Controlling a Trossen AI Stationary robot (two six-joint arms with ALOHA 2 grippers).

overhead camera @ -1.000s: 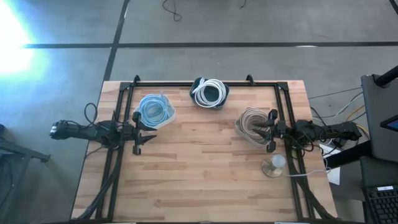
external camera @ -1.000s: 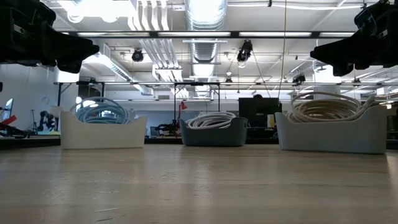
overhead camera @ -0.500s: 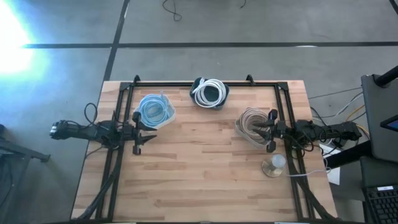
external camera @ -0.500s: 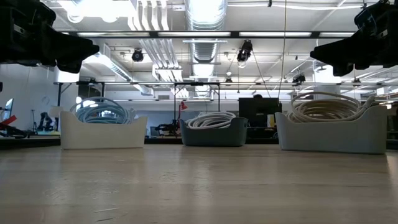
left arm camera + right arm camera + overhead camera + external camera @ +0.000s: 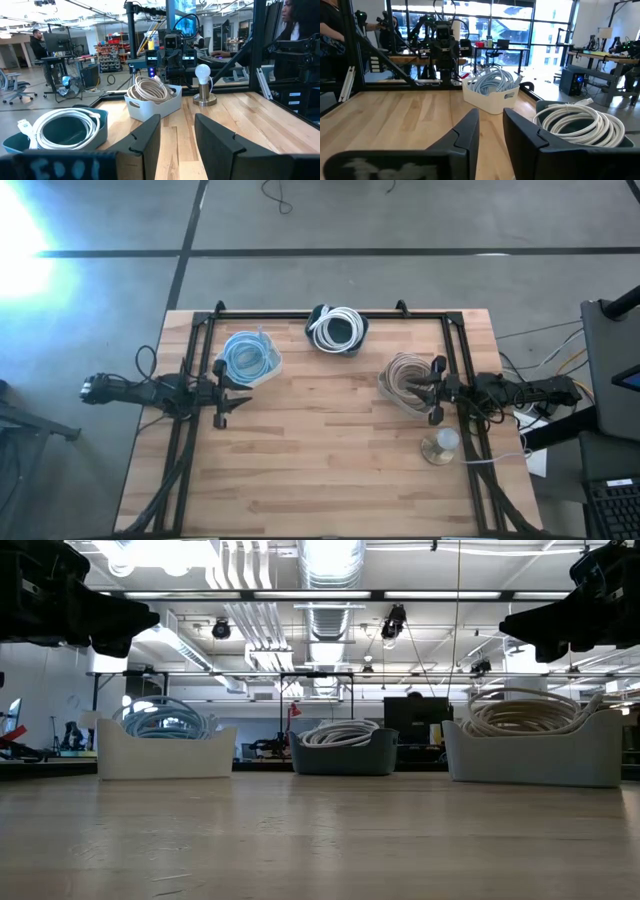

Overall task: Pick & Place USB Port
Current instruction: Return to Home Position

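**Evidently Homing: Arms Parked, Cables Binned**

Judged from the layout, sorting was complete and the return-to-home step was in hand. No cable lay loose on the table (image 5: pixel 330 480). The next move would call for little more than settling both arms in their rest pose, clear of the bins.

At the table's left edge, the left gripper (image 5: pixel 238 393) hung raised above the boards. Its fingers were apart and held nothing. Just beyond it, the white bin (image 5: pixel 165 762) at far left held a coiled blue cable (image 5: pixel 160 718), which rose above the rim.

At far centre, the dark bin (image 5: pixel 343 762) held a coiled white cable (image 5: pixel 340 732).

At right, the pale gray bin (image 5: pixel 530 762) held the light brown usb cables (image 5: pixel 525 710), heaped well above its rim. The right gripper (image 5: pixel 432 391) hung raised at the bin's right side, over its edge as seen from above. Its fingers were parted and empty. A bulb lamp (image 5: pixel 441 445) stood near of it, at the table's right edge.
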